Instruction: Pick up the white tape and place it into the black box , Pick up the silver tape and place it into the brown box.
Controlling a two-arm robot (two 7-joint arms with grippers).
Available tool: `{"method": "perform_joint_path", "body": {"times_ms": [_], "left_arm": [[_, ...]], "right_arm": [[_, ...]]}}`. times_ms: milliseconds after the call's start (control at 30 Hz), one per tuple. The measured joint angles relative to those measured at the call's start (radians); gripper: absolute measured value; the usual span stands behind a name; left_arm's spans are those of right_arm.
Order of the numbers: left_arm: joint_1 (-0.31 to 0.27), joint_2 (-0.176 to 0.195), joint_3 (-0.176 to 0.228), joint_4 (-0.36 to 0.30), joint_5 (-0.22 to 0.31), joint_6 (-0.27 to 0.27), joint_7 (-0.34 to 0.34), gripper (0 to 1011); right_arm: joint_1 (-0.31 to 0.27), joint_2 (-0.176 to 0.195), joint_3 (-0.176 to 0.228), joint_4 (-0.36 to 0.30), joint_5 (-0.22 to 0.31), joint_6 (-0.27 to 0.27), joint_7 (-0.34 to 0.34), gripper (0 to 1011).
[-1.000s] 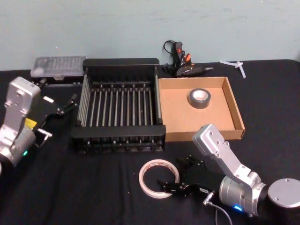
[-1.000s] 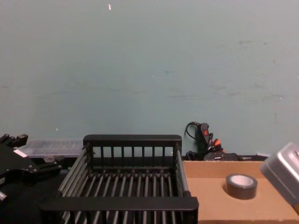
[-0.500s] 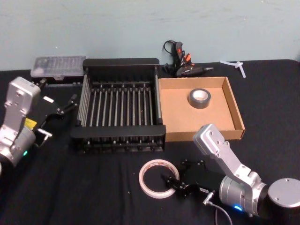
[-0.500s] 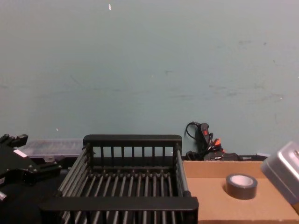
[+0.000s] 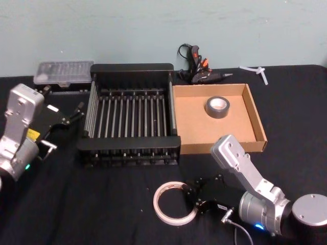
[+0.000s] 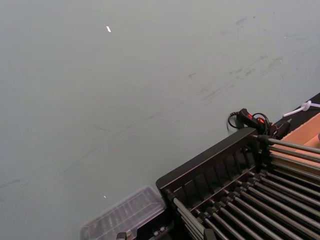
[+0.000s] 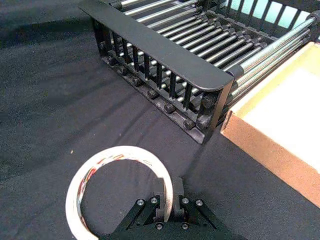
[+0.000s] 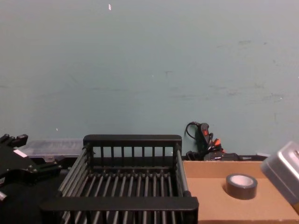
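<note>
The white tape (image 5: 163,190) is a thin ring on the black cloth in front of the black box (image 5: 132,67). My right gripper (image 5: 193,198) is shut on the ring's right wall; the right wrist view shows both fingers (image 7: 161,200) pinching the white tape (image 7: 117,151). The silver tape (image 5: 225,109) lies flat inside the brown box (image 5: 191,117), to the right of the black box. In the chest view the silver tape (image 8: 241,190) sits in the brown box (image 8: 210,196) beside the black box (image 8: 132,138). My left gripper (image 5: 76,111) is parked left of the black box.
A glue gun (image 5: 196,66) with its cord lies behind the boxes by the wall. A clear plastic case (image 5: 64,72) sits at the back left, and a small white plastic piece (image 5: 258,71) at the back right. Black cloth stretches bare left of the white tape.
My right gripper has closed from wide open onto the white tape's right wall. The ring has shifted slightly toward the front edge. The left arm has not moved.
</note>
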Motion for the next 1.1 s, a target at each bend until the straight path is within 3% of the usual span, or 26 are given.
{"method": "perform_joint_path", "body": {"times_ms": [567,1100], "left_arm": [[0.0,0.0,0.0,0.0,0.0,0.0,0.0,1001],[0.0,0.0,0.0,0.0,0.0,0.0,0.0,1001]], "right_arm": [[0.001,0.017,0.011,-0.017,0.036,-0.015,0.032,90],[0.004,0.072,0.058,-0.124,0.15,-0.063,0.07,88]]}}
